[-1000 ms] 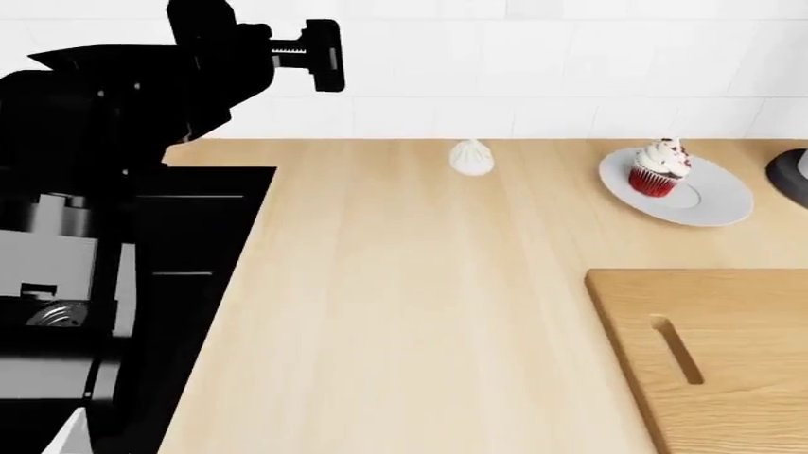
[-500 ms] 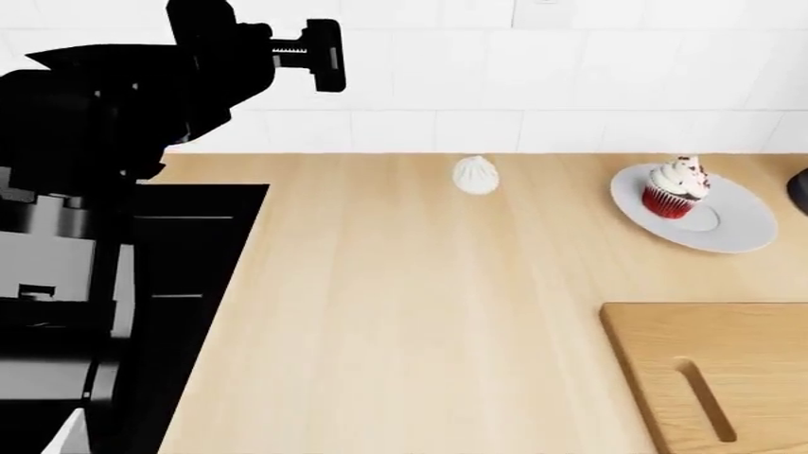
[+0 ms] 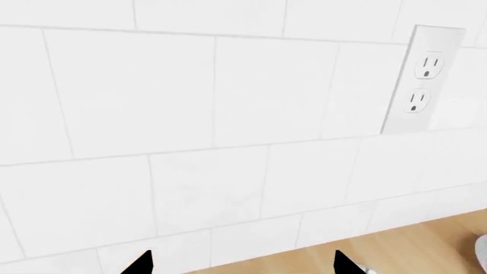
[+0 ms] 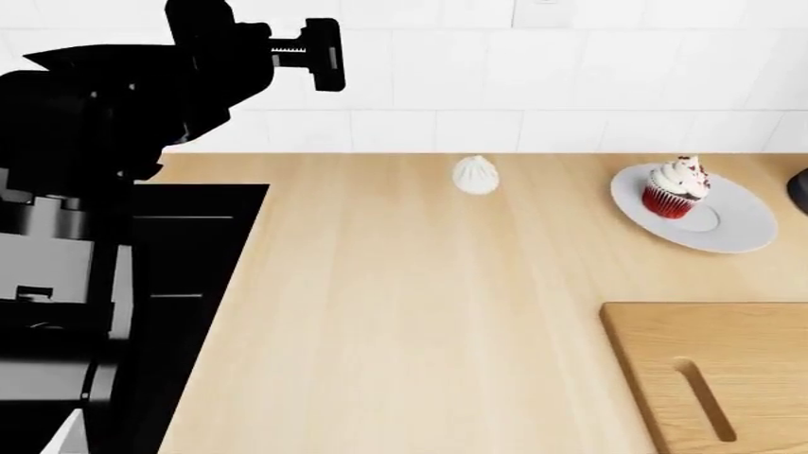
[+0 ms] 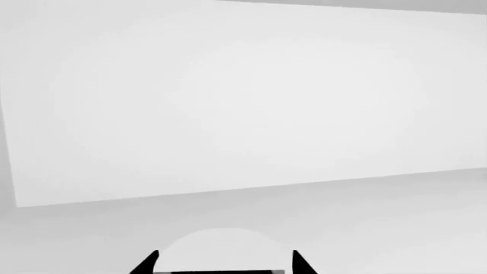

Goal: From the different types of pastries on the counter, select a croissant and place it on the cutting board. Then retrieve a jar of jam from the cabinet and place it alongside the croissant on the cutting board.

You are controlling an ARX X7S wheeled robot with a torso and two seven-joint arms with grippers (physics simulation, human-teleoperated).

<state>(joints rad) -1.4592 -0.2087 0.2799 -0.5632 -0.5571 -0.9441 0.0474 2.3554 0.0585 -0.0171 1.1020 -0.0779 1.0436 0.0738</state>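
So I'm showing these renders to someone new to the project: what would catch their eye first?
Probably the red-cased cupcake with white frosting on its round grey plate, at the right of the light beige wood-grain counter near the white tiled wall. Next, the bulky black left arm filling the head view's left side. Between them sits a small white dome-shaped bun, and a light-brown wooden cutting board occupies the near right corner.

head view tilted up since a second ago, light beige wood-grain desk [image 4: 404, 312] sits lower, thick light-brown wooden cutting board [image 4: 745, 345] and red-cased white-frosted cupcake [image 4: 673, 187] slid down-frame, more white tiled wall [image 4: 531, 66] showing
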